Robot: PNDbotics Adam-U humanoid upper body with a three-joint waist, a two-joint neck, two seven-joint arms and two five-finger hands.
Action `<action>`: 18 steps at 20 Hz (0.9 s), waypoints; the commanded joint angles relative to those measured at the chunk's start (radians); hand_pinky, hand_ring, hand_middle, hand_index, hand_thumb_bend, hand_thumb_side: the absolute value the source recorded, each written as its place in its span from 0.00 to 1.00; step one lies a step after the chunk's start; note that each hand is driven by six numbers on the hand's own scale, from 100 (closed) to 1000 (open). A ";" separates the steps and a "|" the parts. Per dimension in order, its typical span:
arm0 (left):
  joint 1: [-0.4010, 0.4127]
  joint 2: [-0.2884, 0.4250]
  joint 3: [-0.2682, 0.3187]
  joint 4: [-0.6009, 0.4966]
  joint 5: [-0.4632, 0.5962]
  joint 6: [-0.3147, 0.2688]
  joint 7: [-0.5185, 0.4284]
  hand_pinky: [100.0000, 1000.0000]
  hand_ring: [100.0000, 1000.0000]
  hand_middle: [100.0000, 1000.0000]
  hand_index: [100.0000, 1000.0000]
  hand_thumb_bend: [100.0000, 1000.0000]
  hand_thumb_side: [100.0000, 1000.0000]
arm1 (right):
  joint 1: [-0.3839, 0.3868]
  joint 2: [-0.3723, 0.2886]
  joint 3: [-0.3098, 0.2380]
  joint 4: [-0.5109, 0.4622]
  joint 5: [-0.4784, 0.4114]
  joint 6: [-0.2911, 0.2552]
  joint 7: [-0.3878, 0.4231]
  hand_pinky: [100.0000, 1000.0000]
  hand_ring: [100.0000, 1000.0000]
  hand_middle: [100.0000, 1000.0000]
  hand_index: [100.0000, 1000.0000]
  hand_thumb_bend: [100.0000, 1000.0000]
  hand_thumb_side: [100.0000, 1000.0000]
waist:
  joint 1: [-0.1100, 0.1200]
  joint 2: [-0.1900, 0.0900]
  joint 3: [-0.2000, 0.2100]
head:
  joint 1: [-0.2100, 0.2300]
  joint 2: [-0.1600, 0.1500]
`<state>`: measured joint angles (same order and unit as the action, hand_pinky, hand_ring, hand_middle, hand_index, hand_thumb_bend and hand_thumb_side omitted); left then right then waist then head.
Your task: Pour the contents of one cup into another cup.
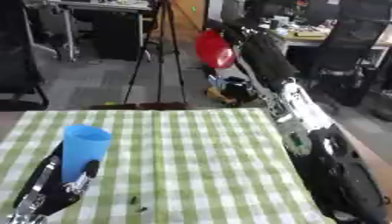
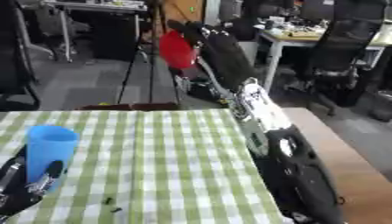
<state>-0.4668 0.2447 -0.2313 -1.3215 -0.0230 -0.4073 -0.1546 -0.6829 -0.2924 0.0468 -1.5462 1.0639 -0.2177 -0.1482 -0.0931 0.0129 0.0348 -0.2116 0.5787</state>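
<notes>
left eye view: left robot hand (image 1: pixel 57 183) grips smooth tapered blue cup (image 1: pixel 82 149).

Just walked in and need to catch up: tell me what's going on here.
The robot holds a blue cup upright in its left hand, low over the near left of the checked table. Its right arm reaches up and away past the table's far edge, with a red cup at its end; the right hand itself is hard to make out. The cups are far apart, so no pouring yet.
</notes>
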 commanded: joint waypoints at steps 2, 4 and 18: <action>-0.011 0.022 0.017 -0.027 -0.004 0.001 0.016 0.25 0.38 0.41 0.67 0.00 0.43 | 0.021 0.003 -0.062 -0.013 -0.223 0.019 0.052 0.51 0.04 0.06 0.94 0.00 0.03 | 0.008 -0.007 -0.005 | 0.006 -0.004; -0.009 0.025 0.023 -0.029 -0.005 0.003 0.022 0.25 0.38 0.41 0.67 0.00 0.43 | 0.041 0.007 -0.084 -0.002 -0.353 0.039 0.091 0.51 0.02 0.05 0.95 0.00 0.04 | 0.010 -0.006 -0.008 | 0.008 -0.004; 0.001 0.049 0.046 -0.031 -0.025 0.007 0.052 0.27 0.39 0.42 0.68 0.00 0.43 | 0.113 0.008 -0.162 0.128 -0.711 0.150 0.194 0.52 0.00 0.00 0.97 0.00 0.12 | 0.019 -0.005 -0.012 | 0.014 -0.006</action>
<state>-0.4517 0.2737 -0.1958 -1.3342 -0.0432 -0.3998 -0.1078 -0.5567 -0.2685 -0.1044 -1.4245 0.3696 -0.0713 0.0414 -0.0801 0.0170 0.0232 -0.1993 0.5779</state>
